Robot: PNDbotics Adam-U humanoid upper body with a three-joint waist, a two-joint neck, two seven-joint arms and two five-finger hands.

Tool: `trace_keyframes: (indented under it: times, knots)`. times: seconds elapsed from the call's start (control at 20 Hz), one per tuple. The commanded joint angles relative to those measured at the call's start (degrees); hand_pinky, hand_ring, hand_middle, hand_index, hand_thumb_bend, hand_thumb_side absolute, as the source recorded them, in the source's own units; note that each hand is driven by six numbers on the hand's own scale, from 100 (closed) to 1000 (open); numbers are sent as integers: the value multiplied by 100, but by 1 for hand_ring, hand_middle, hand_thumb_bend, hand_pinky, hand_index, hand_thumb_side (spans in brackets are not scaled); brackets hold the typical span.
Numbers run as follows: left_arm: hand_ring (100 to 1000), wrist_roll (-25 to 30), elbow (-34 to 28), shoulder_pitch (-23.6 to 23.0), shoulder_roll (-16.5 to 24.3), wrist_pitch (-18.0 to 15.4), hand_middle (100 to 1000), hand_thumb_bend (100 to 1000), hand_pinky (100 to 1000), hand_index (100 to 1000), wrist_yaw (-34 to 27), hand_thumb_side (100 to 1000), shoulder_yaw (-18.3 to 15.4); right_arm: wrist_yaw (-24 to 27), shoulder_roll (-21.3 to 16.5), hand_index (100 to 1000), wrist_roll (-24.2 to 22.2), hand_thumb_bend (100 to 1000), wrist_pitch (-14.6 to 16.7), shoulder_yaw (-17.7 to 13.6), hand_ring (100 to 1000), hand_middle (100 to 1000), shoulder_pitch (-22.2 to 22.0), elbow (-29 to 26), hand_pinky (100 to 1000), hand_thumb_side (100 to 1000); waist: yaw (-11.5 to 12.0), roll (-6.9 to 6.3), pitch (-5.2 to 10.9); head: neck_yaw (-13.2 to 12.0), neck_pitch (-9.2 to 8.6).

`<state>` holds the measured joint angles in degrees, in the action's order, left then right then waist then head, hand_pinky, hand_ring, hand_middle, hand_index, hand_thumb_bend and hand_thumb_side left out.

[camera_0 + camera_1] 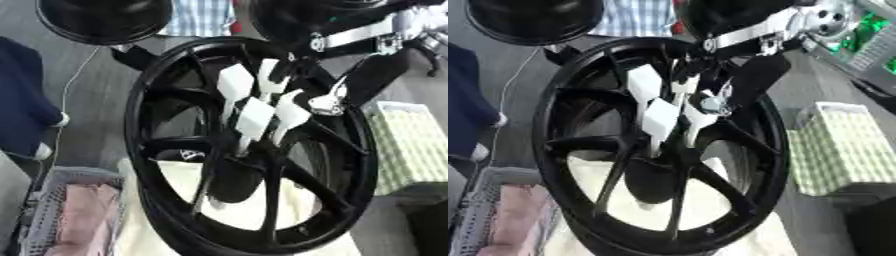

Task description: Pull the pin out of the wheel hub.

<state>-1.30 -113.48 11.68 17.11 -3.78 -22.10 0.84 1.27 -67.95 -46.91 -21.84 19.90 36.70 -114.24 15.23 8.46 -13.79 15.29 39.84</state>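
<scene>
My right arm reaches down from the upper right corner, and my right hand (262, 107) hangs over the black wheel (157, 165), which lies roughly flat before me. My dark fingers (234, 82) reach in from the upper right toward the white pins standing in the hub (241, 165).

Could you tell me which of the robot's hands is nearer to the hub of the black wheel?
Right. The right hand, with its dark fingers pointing down, is directly over the wheel hub, reaching in from the upper right. The left hand shows in neither view.
</scene>
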Motion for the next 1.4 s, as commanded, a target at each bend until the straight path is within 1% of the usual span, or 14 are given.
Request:
trace_keyframes:
  times: [0.05,0.4,0.45,0.65,0.8,1.1,1.2,1.3,1.4]
  knots:
    - [735,11,-111,74,18,-3,603,136,659,765,-11,742,-6,55,-261,911,41,100,-43,-173,943,852,-64,-35,867,409,-5,-57,51,-2,-84]
    - [736,14,-111,87,5,-5,603,136,659,766,-11,744,-1,90,-290,911,199,100,-38,-199,943,852,-233,-35,867,416,-2,-80,9,-4,-107]
    - [736,15,-111,88,4,-5,603,136,659,765,-10,744,0,83,-289,911,211,100,-38,-200,949,857,-244,-35,869,394,-2,-81,4,-5,-108]
    - [737,21,-111,90,-6,2,604,137,659,765,-11,745,10,23,-278,918,215,100,-37,-201,981,882,-270,-35,890,363,-2,-84,-10,-7,-121]
    - [737,23,-111,91,-13,5,604,139,659,766,-14,746,14,-69,-266,925,193,101,-36,-195,999,903,-274,-35,897,349,-4,-82,-16,-11,-135]
    - [737,30,-111,88,-23,17,604,140,659,765,-20,747,22,-169,-238,929,149,115,-34,-190,1000,904,-276,-35,900,338,-5,-69,-27,-15,-151]
    - [737,31,-111,90,-24,18,604,139,659,765,-20,747,23,-171,-232,934,118,135,-36,-179,1000,905,-286,-35,900,307,0,-66,-33,-21,-151]
    - [737,32,-111,92,-25,18,605,140,660,765,-21,747,23,-160,-229,940,75,172,-36,-166,1000,904,-302,-35,899,238,7,-66,-39,-23,-152]
    - [738,33,-111,93,-27,19,605,140,660,765,-24,747,24,-142,-227,941,36,197,-32,-159,999,901,-310,-35,898,189,10,-65,-45,-22,-154]
